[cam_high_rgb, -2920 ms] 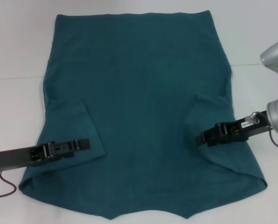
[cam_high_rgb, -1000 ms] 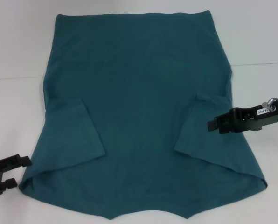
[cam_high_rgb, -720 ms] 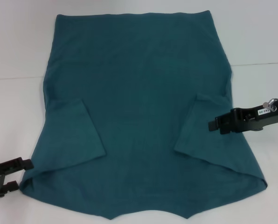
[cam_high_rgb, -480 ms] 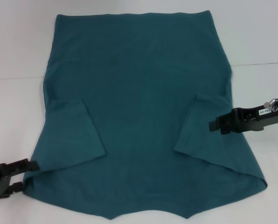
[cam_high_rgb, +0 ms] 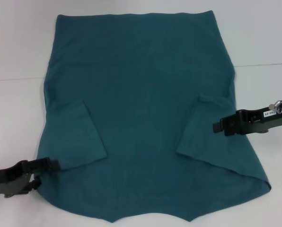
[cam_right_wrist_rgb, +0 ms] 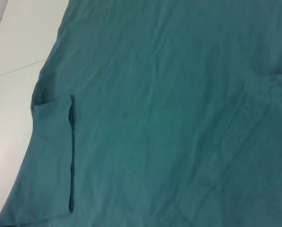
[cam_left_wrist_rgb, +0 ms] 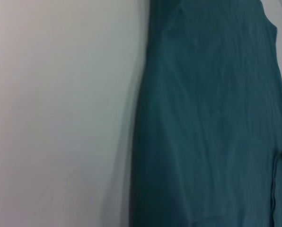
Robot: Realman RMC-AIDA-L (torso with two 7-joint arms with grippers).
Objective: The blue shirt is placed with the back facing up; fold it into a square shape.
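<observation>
The blue shirt [cam_high_rgb: 141,94] lies flat, back up, on the white table [cam_high_rgb: 18,56], hem at the far side and both sleeves folded inward onto the body. My left gripper [cam_high_rgb: 42,174] is open at the shirt's near left corner, its upper finger over the near edge of the folded left sleeve [cam_high_rgb: 72,135]. My right gripper [cam_high_rgb: 217,127] is open and hovers over the folded right sleeve [cam_high_rgb: 198,135], holding nothing. The left wrist view shows the shirt's edge [cam_left_wrist_rgb: 212,118] on the table. The right wrist view shows the shirt [cam_right_wrist_rgb: 169,94] and a sleeve hem [cam_right_wrist_rgb: 71,151].
White table surface surrounds the shirt on the left [cam_left_wrist_rgb: 60,113], right [cam_high_rgb: 268,94] and far side. A thin seam line [cam_high_rgb: 261,65] crosses the table. The shirt's near edge ends just short of the bottom of the head view.
My left gripper pulled back off the left sleeve toward the near left, then moved right onto the shirt's near left corner. My right gripper rose and drew back slightly to the right.
</observation>
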